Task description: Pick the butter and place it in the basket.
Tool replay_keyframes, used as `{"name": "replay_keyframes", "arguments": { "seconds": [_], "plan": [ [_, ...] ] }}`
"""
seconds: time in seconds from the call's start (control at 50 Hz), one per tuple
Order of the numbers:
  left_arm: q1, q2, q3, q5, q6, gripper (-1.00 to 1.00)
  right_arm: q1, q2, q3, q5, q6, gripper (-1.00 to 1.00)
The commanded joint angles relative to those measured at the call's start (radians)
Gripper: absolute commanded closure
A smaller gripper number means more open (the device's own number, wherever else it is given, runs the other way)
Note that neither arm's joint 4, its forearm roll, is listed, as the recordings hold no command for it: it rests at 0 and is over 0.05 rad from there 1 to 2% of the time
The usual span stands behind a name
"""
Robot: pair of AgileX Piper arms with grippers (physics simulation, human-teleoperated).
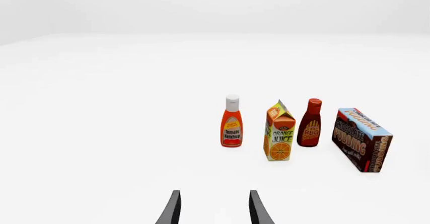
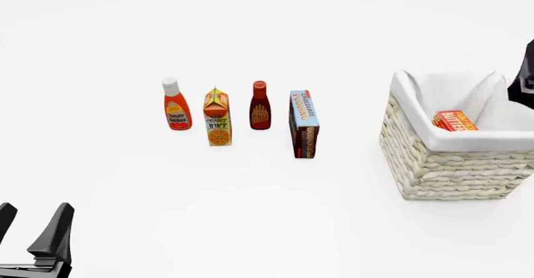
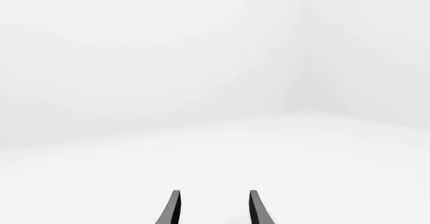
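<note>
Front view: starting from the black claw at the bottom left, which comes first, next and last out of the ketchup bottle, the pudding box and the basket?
Measured from the left gripper:
1. Ketchup bottle, left end of the grocery row.
2. Chocolate pudding box, right end of that row.
3. Basket, far right, with the butter inside.

So the left gripper (image 1: 212, 209) has its two dark fingertips poking in with a clear gap between them and nothing in there, just bare white table (image 1: 100, 133). Out ahead there's a little row of groceries standing upright: a tomato ketchup bottle (image 1: 232, 122) with a white cap, an orange juice carton (image 1: 279, 131) slightly closer to the camera, a dark BBQ sauce bottle (image 1: 309, 123) just behind the carton's far side, and a chocolate pudding box (image 1: 361, 139) at the end, angled on its long edge.
</note>
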Motion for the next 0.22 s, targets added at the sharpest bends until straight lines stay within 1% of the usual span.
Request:
{"name": "replay_keyframes", "arguments": {
  "seconds": [0.02,0.04,0.08,0.1,0.14,0.16,0.18,0.2,0.22],
  "plan": [
    [0.0,0.0,0.0,0.0,0.0,-1.0,0.007,-0.479,0.073,0.336,0.006,-1.0],
    [0.0,0.0,0.0,0.0,0.0,-1.0,0.012,-0.554,0.069,0.409,0.008,-1.0],
    [0.0,0.0,0.0,0.0,0.0,-1.0,0.028,-0.655,0.06,0.517,0.0,-1.0],
    [0.0,0.0,0.0,0.0,0.0,-1.0,0.033,-0.718,0.053,0.587,0.006,-1.0],
    [0.0,0.0,0.0,0.0,0.0,-1.0,0.066,-0.816,0.043,0.697,-0.015,-1.0],
    [0.0,0.0,0.0,0.0,0.0,-1.0,0.062,-0.854,0.038,0.736,-0.009,-1.0],
    [0.0,0.0,0.0,0.0,0.0,-1.0,0.068,-0.909,0.03,0.798,0.0,-1.0],
    [0.0,0.0,0.0,0.0,0.0,-1.0,0.068,-0.91,0.03,0.8,0.0,-1.0],
    [0.0,0.0,0.0,0.0,0.0,-1.0,0.08,-0.967,0.023,0.861,-0.012,-1.0]
  ]
}}
